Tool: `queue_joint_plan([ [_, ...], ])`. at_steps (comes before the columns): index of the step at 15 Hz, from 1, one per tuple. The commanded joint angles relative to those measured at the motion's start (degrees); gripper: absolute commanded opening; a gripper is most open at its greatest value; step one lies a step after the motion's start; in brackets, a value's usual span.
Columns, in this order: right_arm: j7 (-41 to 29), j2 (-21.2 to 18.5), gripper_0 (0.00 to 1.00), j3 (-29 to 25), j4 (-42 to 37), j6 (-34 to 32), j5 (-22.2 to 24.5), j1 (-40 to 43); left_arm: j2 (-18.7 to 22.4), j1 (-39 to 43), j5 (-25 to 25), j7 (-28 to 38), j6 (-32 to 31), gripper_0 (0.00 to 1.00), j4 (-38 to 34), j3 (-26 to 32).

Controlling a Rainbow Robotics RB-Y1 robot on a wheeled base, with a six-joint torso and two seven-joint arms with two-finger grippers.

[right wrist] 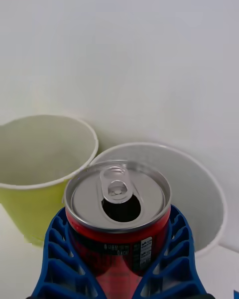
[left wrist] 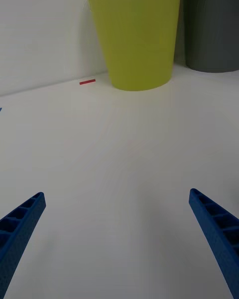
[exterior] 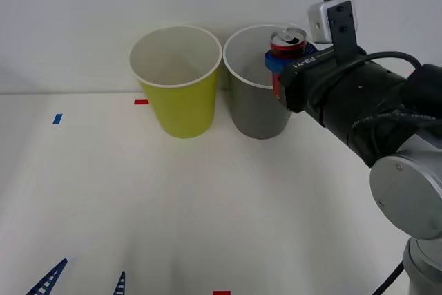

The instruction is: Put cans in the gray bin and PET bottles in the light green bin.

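Note:
My right gripper (exterior: 290, 57) is shut on a small red can (exterior: 288, 41) with a silver top and an open pull tab. It holds the can upright in the air at the near right rim of the gray bin (exterior: 250, 105). From the right wrist, the can (right wrist: 118, 204) sits between the blue fingers (right wrist: 56, 251), just before the gray bin's pale opening (right wrist: 201, 189). The light green bin (exterior: 176, 98) stands touching the gray bin's left side. My left gripper (exterior: 83, 282) rests open low at the front left. PET bottles are out of view.
Small red tape marks (exterior: 141, 101) and a blue one (exterior: 57, 119) lie on the white table. From the left wrist, bare table (left wrist: 119, 144) stretches up to the light green bin (left wrist: 137, 30) and the gray bin (left wrist: 211, 25). A white wall stands close behind the bins.

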Motion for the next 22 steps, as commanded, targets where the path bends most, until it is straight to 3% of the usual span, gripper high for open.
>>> queue_joint_plan([
  [1,-1.98,-1.32,0.0,-3.37,6.67,-0.55,-0.71,-7.91,0.0,0.0,-0.01,0.0,0.0,1.0,0.0,0.0],
  [11,-4.88,-5.1,0.0,-2.75,27.59,-28.85,-3.69,-11.25,0.0,0.0,-0.01,0.0,0.0,1.0,0.0,0.0],
  [14,-5.32,-5.63,0.0,-2.66,32.25,-30.43,-4.22,-14.24,0.0,0.0,-0.01,0.0,0.0,1.0,0.0,0.0],
  [22,-6.37,-6.42,0.0,-2.49,35.67,-30.52,-5.89,-16.7,0.0,0.0,-0.01,0.0,0.0,1.0,0.0,0.0],
])
